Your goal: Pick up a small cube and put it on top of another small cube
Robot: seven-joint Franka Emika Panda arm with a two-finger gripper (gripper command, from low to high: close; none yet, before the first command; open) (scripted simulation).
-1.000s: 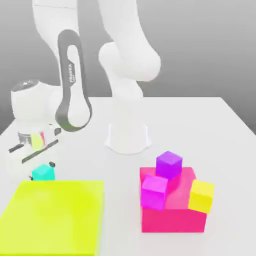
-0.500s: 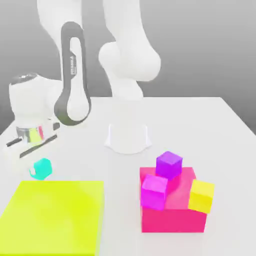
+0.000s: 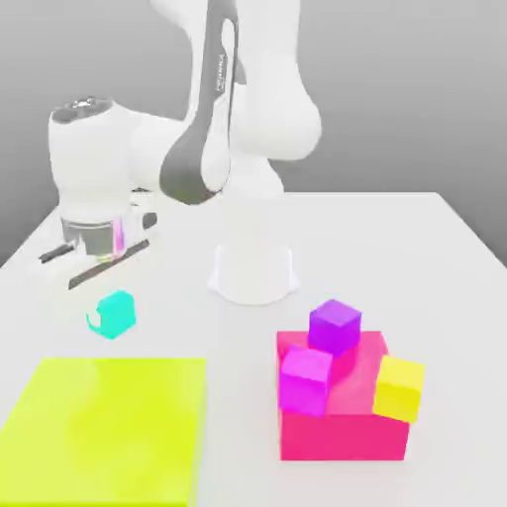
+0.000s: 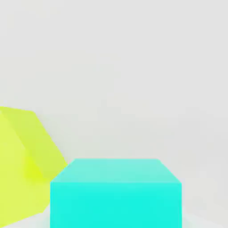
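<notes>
Yellow-green slab: nearest me in the exterior view, at the left (image 3: 104,431); its near edge is cut off by the frame. The hand view gives me just part of it, beside the held cube.
Red block: at the exterior view's right of the slab, well apart from it (image 3: 342,436); three cubes cover parts of its top and edges.
Magenta cube: over the block's near left part (image 3: 305,381); I can't make out what its underside rests on.
Yellow cube: at the block's right edge (image 3: 399,388), apart from the magenta one; its contact below is hidden too.
Purple cube: toward the block's far edge (image 3: 335,327), behind the magenta cube.
Cyan cube: the small one, farther back than the slab (image 3: 115,314), tilted in the exterior view. I have it in the grip, off the table. In the hand view it is cut off by the frame.
Gripper: closed down on the cyan cube (image 3: 111,311), one finger pad on either side. Its pale fingers wash into the white surface, so I can barely trace their outlines.
Arm: bent over from its base to the gripper (image 3: 262,89); the top is out of frame.
Table: pale, running back beyond the base (image 3: 386,257).
</notes>
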